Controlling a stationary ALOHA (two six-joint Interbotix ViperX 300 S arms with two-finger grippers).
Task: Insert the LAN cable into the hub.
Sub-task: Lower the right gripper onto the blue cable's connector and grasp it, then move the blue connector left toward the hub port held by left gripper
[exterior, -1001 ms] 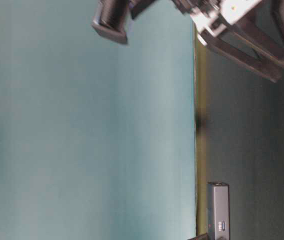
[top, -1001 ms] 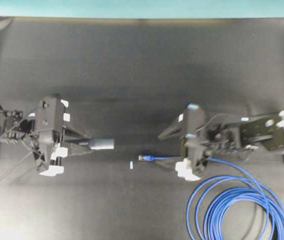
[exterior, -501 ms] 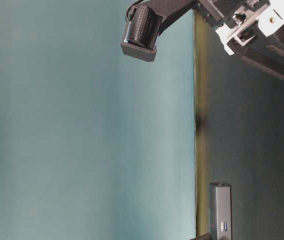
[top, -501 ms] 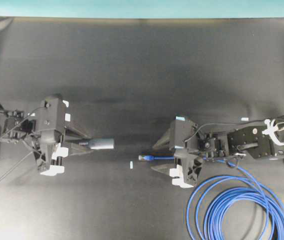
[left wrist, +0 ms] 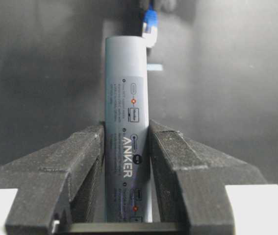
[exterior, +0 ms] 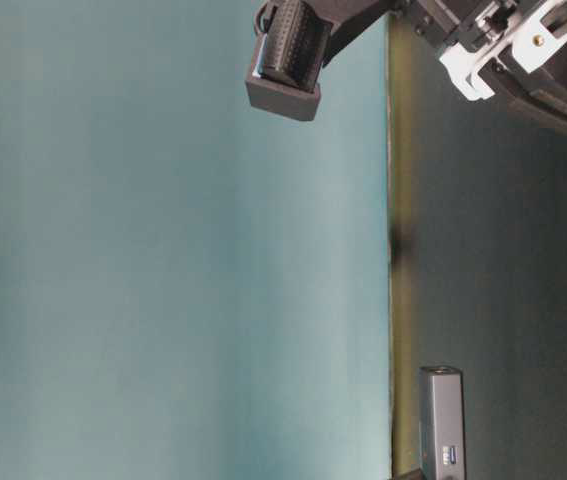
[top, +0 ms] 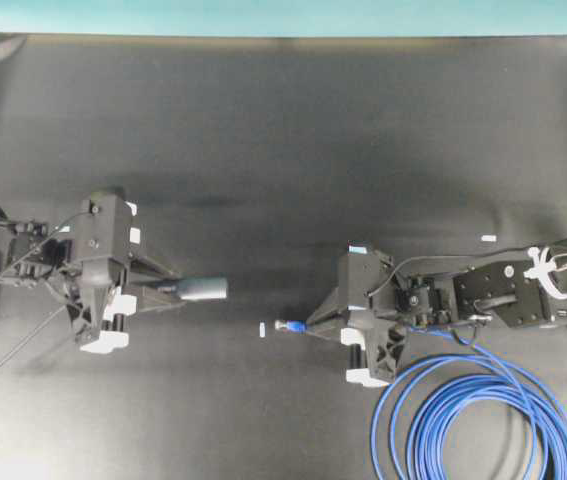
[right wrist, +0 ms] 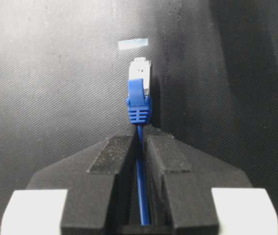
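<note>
Overhead view: the left gripper [top: 168, 291] holds the hub [top: 199, 289] level above the dark table [top: 283, 140], its free end pointing toward the middle; the right gripper [top: 315, 322] has its jaws clenched on the LAN cable [top: 463, 420] just behind the plug [top: 286, 326], which points at the hub but sits well apart from it and slightly lower in the picture, beside a small white tape mark [top: 262, 329]. The rest of the cable lies coiled at lower right. Table-level view: only the hub's end [exterior: 442, 420] and part of the right arm show; the alignment cannot be judged here. Left wrist view: jaws grasp the hub [left wrist: 125, 117] by its long sides, with the plug [left wrist: 150, 22] visible beyond its far end, offset to the right. Right wrist view: jaws are closed on the thin cable [right wrist: 140, 186], the plug [right wrist: 140, 81] projecting straight ahead. Assessment: the grasp appears complete and the step in hand is alignment. Next, the plug must be lifted, lined up with the hub's port and pushed in straight.
</note>
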